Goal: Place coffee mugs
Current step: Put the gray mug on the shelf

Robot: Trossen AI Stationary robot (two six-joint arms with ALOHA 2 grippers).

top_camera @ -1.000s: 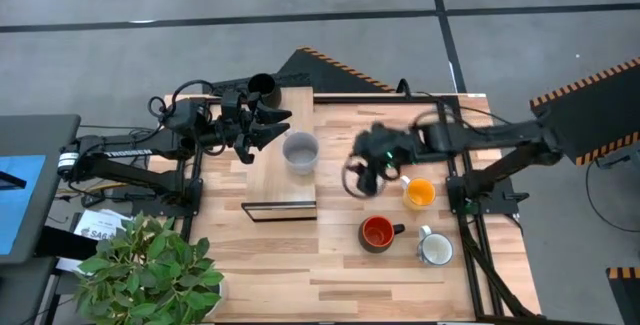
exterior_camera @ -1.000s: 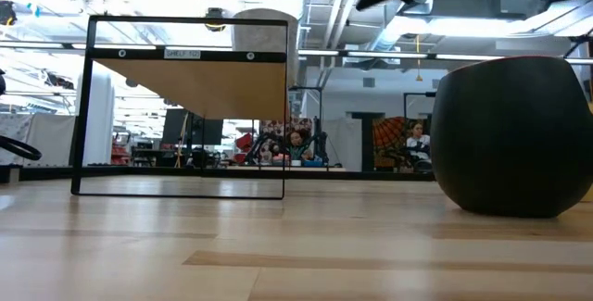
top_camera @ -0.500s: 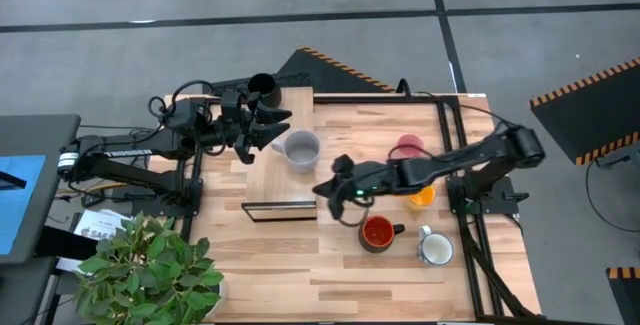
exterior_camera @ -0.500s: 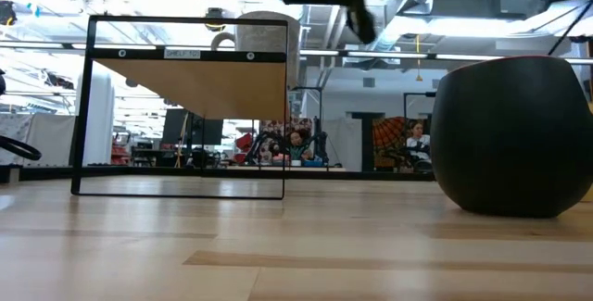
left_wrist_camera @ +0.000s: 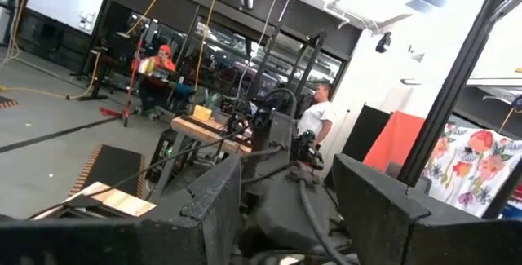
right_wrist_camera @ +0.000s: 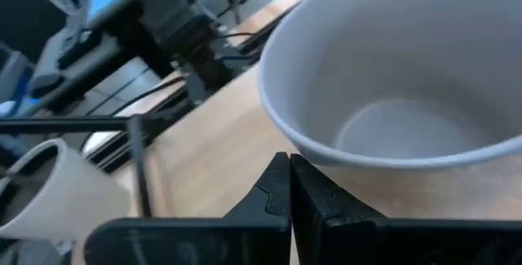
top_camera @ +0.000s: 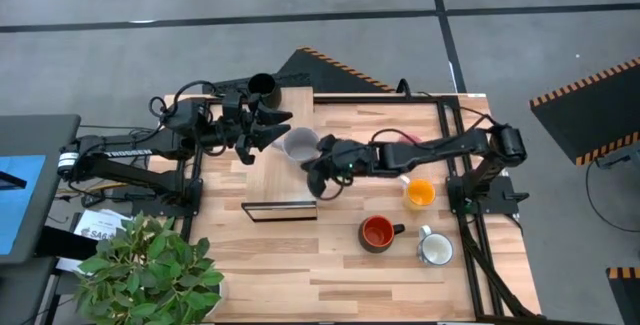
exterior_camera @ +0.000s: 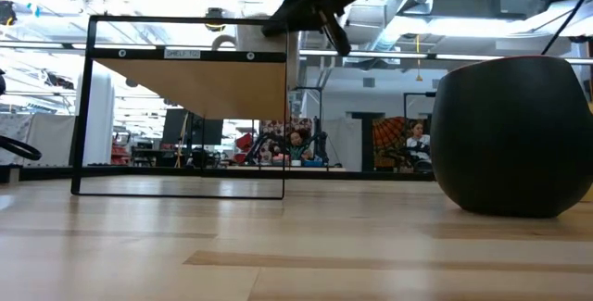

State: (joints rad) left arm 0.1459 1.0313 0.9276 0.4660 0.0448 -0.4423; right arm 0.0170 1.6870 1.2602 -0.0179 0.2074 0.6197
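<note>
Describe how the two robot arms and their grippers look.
Both arms are dark, slim and jointed, with black cables looping along them. The left gripper ends in two pointed black fingers; its wrist view shows blocky, matte dark fingers. The right gripper is equally black, its fingers flat-edged, with a notched profile.

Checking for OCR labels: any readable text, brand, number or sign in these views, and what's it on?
No text reads for certain.
White label on the top bar of the black frame, low view: print too small to read.
Paper tag beside the plant, high view: starts roughly "SA", the rest blurred.
Mugs such as the pale grey mug: no print visible.
</note>
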